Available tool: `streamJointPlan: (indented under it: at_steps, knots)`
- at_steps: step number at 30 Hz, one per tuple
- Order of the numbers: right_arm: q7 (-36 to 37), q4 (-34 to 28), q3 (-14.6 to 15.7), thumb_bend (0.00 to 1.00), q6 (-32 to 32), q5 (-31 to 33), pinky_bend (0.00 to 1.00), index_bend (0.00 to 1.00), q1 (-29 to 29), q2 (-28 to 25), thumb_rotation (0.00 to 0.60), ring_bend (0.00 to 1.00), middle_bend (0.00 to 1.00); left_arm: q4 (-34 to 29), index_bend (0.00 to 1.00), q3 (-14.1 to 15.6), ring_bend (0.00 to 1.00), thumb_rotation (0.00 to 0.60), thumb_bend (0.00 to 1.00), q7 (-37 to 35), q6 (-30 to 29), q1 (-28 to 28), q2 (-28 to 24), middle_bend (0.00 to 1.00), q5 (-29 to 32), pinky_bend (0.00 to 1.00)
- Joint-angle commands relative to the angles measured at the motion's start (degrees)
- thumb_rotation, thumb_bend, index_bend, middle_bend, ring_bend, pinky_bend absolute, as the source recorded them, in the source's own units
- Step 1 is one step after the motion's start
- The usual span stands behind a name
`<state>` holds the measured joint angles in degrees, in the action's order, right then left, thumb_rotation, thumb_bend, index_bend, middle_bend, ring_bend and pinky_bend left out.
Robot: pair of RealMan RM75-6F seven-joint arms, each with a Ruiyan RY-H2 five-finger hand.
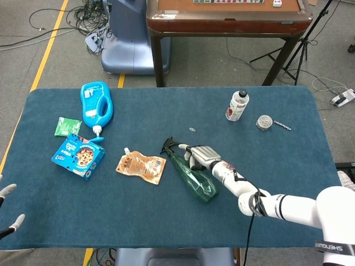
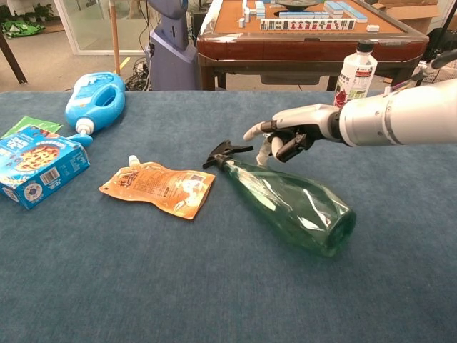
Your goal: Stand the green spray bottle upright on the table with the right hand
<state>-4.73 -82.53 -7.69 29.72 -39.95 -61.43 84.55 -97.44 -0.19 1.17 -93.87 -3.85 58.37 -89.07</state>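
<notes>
The green spray bottle (image 1: pixel 194 176) lies on its side on the blue table (image 1: pixel 266 160), with its black nozzle pointing to the far left and its base toward the near right. In the chest view the bottle (image 2: pixel 296 204) runs diagonally across the middle. My right hand (image 2: pixel 285 136) hovers over the bottle's neck with the thumb stretched out. Its fingers curl down and touch the bottle's shoulder without wrapping round it. From the head view the right hand (image 1: pixel 202 157) sits just right of the neck. Only the spread fingertips of my left hand (image 1: pixel 8 191) show at the lower left edge.
An orange pouch (image 1: pixel 141 166) lies just left of the nozzle. Further left are a blue cookie box (image 1: pixel 78 155), a green packet (image 1: pixel 67 126) and a blue detergent jug (image 1: pixel 96 104). A white bottle (image 1: pixel 237 106) and a small round tin (image 1: pixel 264 122) stand at the back right.
</notes>
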Motion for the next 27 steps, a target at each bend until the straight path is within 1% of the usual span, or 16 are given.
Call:
streamJointPlan:
  at_steps: [1,4,6,7,8,9,10,11,12,13,15,16,18,22,24,27]
  knots:
    - [-0.1,-0.6,-0.3,1.00,-0.3,-0.3,0.12,0.06,-0.8,0.5,0.492,0.14,0.28,0.2,0.19,0.0,0.04,0.600,0.26,-0.1,0.1,0.0,0.0,0.01,0.1,0.04]
    - [-0.4,-2.2,-0.4,0.99,0.7,-1.4,0.12,0.06,-0.9,0.0,0.492,0.14,0.28,0.4,0.19,-0.1,0.04,0.600,0.26,-0.5,0.0,-0.1,0.1,0.01,0.2,0.04]
    - [-0.5,-4.1,-0.5,0.92,2.3,-2.5,0.12,0.06,-0.4,-1.3,0.491,0.14,0.28,0.6,0.19,-0.1,0.04,0.600,0.26,-0.7,0.0,-0.1,0.1,0.01,0.3,0.04]
    - [-0.9,-5.1,-0.4,0.84,3.4,-3.2,0.12,0.06,-0.1,-1.9,0.492,0.14,0.27,0.7,0.19,-0.1,0.04,0.600,0.26,-0.7,0.1,-0.1,0.1,0.01,0.3,0.04]
    - [-1.5,-6.1,-0.2,0.73,4.6,-4.0,0.12,0.06,0.2,-2.6,0.493,0.14,0.26,0.8,0.19,-0.1,0.04,0.600,0.26,-0.8,0.2,0.0,0.1,0.01,0.3,0.04]
    - [-2.7,-7.6,0.2,0.62,6.5,-5.0,0.12,0.06,0.6,-3.6,0.492,0.14,0.26,0.9,0.19,-0.1,0.04,0.600,0.26,-0.8,0.3,0.0,0.2,0.01,0.3,0.04]
    - [-3.7,-8.9,0.6,0.46,7.9,-5.7,0.12,0.06,0.9,-4.4,0.492,0.14,0.25,0.9,0.19,-0.1,0.04,0.600,0.26,-0.8,0.4,0.1,0.2,0.01,0.2,0.04]
    - [-4.7,-10.3,0.8,0.37,9.5,-6.2,0.12,0.06,1.2,-5.1,0.492,0.14,0.25,0.9,0.19,-0.1,0.04,0.600,0.26,-0.7,0.5,0.2,0.3,0.01,0.2,0.04]
    - [-6.1,-12.2,1.2,0.24,11.5,-6.9,0.12,0.06,1.6,-5.9,0.491,0.14,0.24,0.8,0.19,-0.1,0.04,0.600,0.26,-0.6,0.5,0.3,0.4,0.01,0.0,0.04]
    - [-7.2,-13.7,1.6,0.17,13.0,-7.4,0.12,0.06,1.9,-6.6,0.491,0.13,0.23,0.8,0.19,-0.1,0.04,0.600,0.26,-0.6,0.6,0.3,0.4,0.01,-0.1,0.04]
    - [-9.5,-16.1,2.1,0.08,16.0,-7.9,0.12,0.06,2.5,-7.4,0.491,0.12,0.21,0.6,0.19,-0.1,0.04,0.600,0.26,-0.4,0.7,0.4,0.5,0.01,-0.2,0.04]
    - [-11.2,-17.6,2.6,0.04,17.6,-8.4,0.12,0.06,2.9,-7.7,0.491,0.11,0.20,0.5,0.19,-0.1,0.04,0.600,0.26,-0.2,0.7,0.5,0.5,0.01,-0.3,0.04]
    - [-13.1,-19.4,3.1,0.01,19.9,-9.5,0.11,0.05,3.4,-7.9,0.492,0.10,0.17,0.4,0.19,-0.1,0.04,0.600,0.26,-0.1,0.6,0.5,0.5,0.01,-0.5,0.04]
    - [-14.7,-22.4,3.9,0.00,22.3,-14.3,0.06,0.04,4.7,-7.7,0.493,0.05,0.12,0.1,0.19,0.0,0.04,0.600,0.26,0.3,0.4,0.4,0.3,0.01,-0.6,0.04]
    - [-14.1,-24.0,4.2,0.00,21.9,-17.4,0.04,0.04,5.1,-8.0,0.493,0.04,0.13,-0.1,0.19,0.0,0.04,0.600,0.26,0.3,0.3,0.3,0.3,0.01,-0.5,0.04]
    - [-14.9,-25.0,5.3,0.00,21.8,-22.3,0.03,0.06,5.6,-8.4,0.493,0.04,0.19,-0.1,0.19,0.1,0.04,0.600,0.26,0.4,0.2,0.1,0.2,0.01,-0.5,0.04]
